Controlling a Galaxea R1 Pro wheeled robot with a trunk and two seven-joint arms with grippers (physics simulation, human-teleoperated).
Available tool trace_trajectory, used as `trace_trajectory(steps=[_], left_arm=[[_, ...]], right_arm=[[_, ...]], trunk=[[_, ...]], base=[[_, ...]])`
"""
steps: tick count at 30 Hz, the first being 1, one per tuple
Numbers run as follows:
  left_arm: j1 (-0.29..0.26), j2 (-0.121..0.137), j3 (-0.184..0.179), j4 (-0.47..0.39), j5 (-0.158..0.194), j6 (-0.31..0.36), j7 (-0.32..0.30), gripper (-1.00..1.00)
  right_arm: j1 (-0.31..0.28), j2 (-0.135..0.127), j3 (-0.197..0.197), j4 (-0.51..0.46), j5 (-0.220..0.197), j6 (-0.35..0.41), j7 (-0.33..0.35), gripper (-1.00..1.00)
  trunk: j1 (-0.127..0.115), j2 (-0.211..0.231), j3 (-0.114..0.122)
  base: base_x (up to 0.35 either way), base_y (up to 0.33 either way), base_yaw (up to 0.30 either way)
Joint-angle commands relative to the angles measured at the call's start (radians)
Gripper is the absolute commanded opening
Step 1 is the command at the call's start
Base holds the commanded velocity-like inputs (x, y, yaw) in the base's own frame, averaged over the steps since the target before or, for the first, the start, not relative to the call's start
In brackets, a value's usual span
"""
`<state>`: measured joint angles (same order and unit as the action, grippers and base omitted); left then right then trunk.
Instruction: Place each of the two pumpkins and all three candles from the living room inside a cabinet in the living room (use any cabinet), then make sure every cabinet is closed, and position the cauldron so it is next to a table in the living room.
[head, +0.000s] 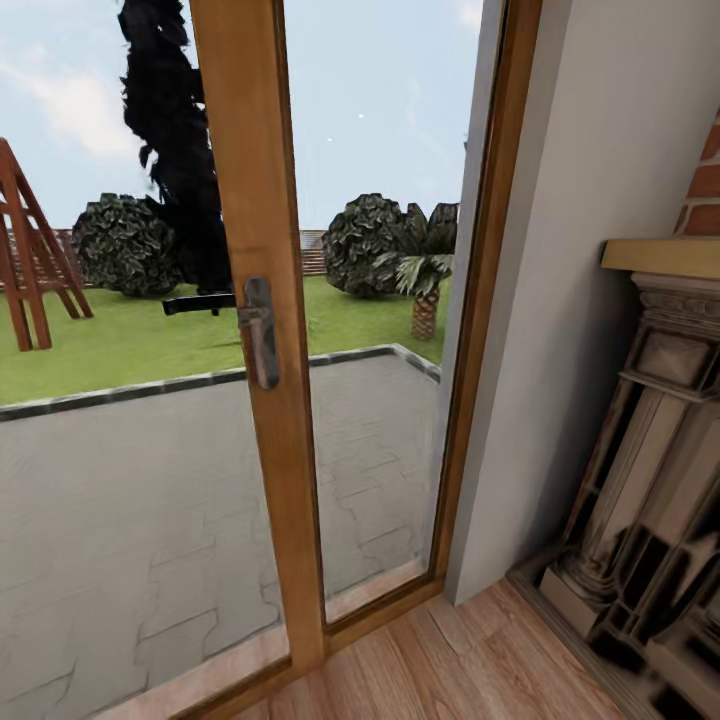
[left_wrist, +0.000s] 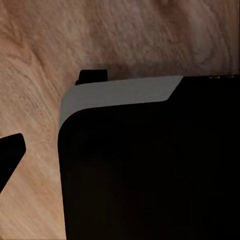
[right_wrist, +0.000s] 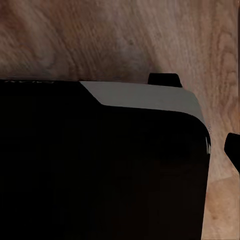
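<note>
Robot judged in transit, facing a wood-framed glass patio door (head: 262, 330) with a carved stone fireplace surround (head: 650, 480) to its right; no pumpkin, candle or cabinet sighted, gripper states indeterminable; next move: turn and locate them.

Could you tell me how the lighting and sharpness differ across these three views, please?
Head view: bright daylight through the glass door, handle crisp, fireplace surround smeared and blocky at its base. Left wrist view: dim, a black body over soft-grained wood floor. Right wrist view: equally dark, floor blurred.
</note>
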<state>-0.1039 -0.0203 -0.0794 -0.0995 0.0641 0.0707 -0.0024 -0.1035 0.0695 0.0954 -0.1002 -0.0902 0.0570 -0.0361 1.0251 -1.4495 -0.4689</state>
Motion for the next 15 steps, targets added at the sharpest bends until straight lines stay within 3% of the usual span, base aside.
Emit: trace_trajectory(steps=[1, 12, 13, 15], left_arm=[[-0.006, 0.0, -0.008, -0.008, 0.007, 0.006, 0.0, 1.0], [-0.069, 0.022, -0.008, -0.07, 0.018, -0.013, 0.003, 1.0], [-0.128, 0.023, -0.008, -0.25, 0.016, -0.013, 0.003, 1.0], [-0.127, 0.024, -0.008, -0.248, 0.015, -0.013, 0.004, 1.0]], right_arm=[[-0.006, 0.0, 0.014, -0.008, -0.015, 0.006, -0.004, 1.0], [-0.069, -0.012, 0.077, -0.027, -0.076, -0.043, -0.005, 1.0], [-0.099, -0.014, 0.167, 0.037, -0.399, -0.082, -0.005, 1.0], [-0.099, -0.015, 0.166, 0.055, -0.399, -0.083, -0.005, 1.0]], trunk=[[0.0, -0.001, -0.001], [0.0, -0.001, -0.002], [0.0, -0.001, -0.002], [0.0, -0.001, -0.002]], base=[[0.0, 0.0, 0.0], [0.0, 0.0, -0.009], [0.0, 0.0, -0.001], [0.0, 0.0, -0.001]])
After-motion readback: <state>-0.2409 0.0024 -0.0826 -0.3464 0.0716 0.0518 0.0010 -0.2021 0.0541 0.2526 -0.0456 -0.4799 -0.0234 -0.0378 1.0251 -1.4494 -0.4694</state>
